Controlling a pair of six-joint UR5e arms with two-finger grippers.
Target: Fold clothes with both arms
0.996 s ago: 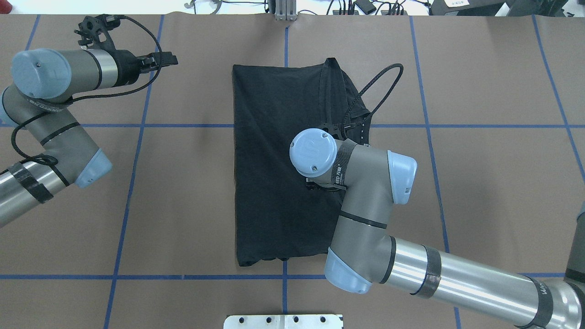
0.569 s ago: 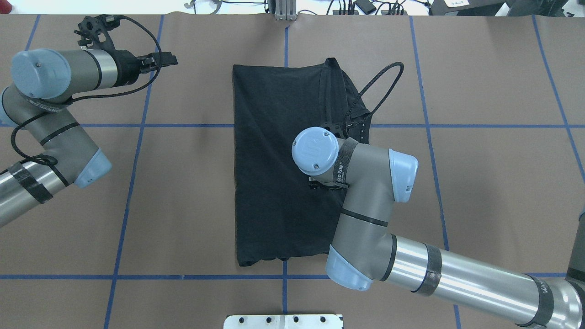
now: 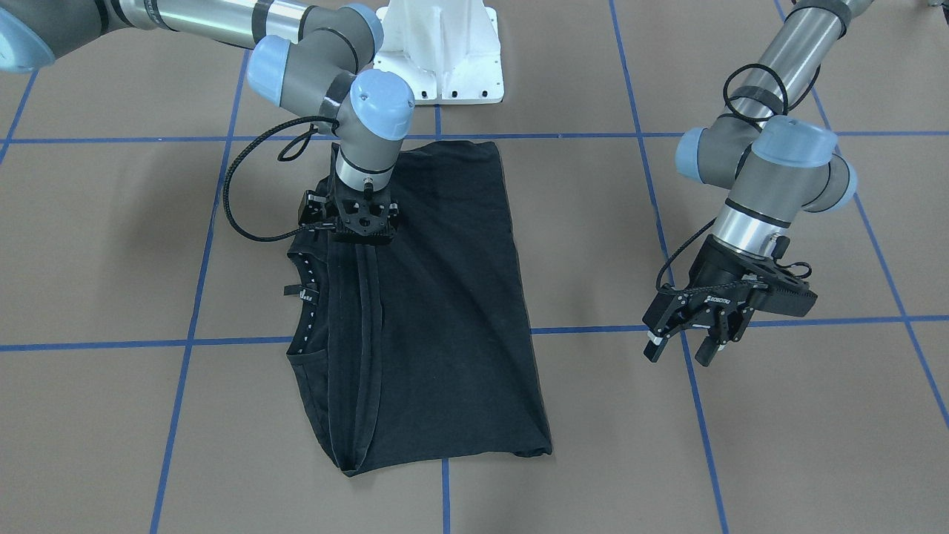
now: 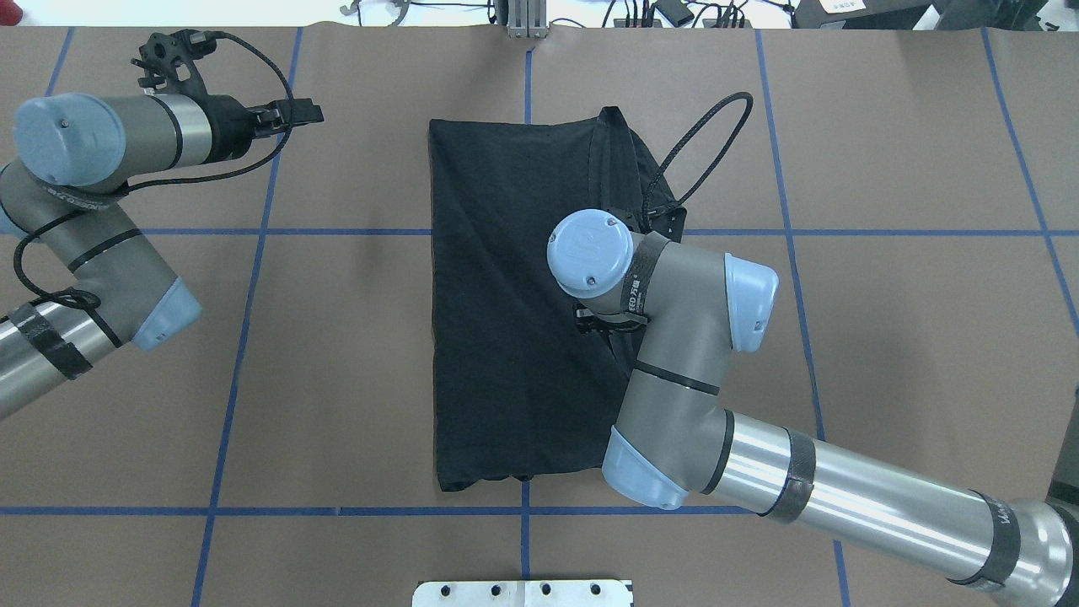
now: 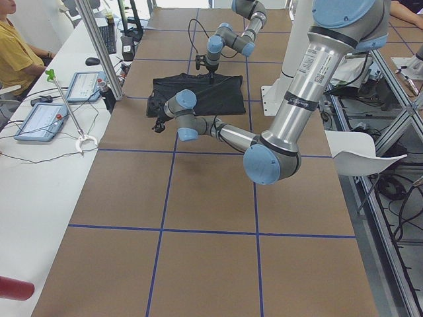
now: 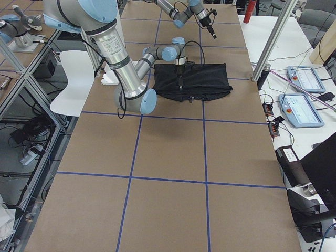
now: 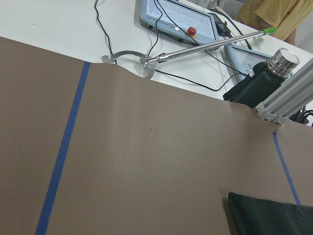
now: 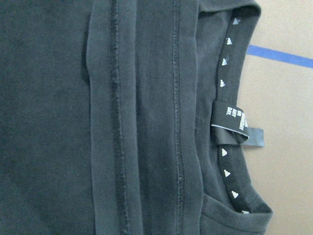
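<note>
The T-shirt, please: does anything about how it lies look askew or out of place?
Slightly: the T-shirt is no clean rectangle. Its collar bulges out on one side, and the neck label pokes beyond it.

Worktop (image 4: 354, 354) is covered in brown paper with a blue tape grid (image 4: 243, 337). Along its far edge there's a white bench (image 5: 39, 191) holding two control tablets (image 5: 41, 121), one with a red stop button, plus a reacher stick (image 7: 205, 46) and an aluminium post (image 6: 273, 39). White panels of the robot's stand off the opposite edge. Flat, even indoor light.
</note>
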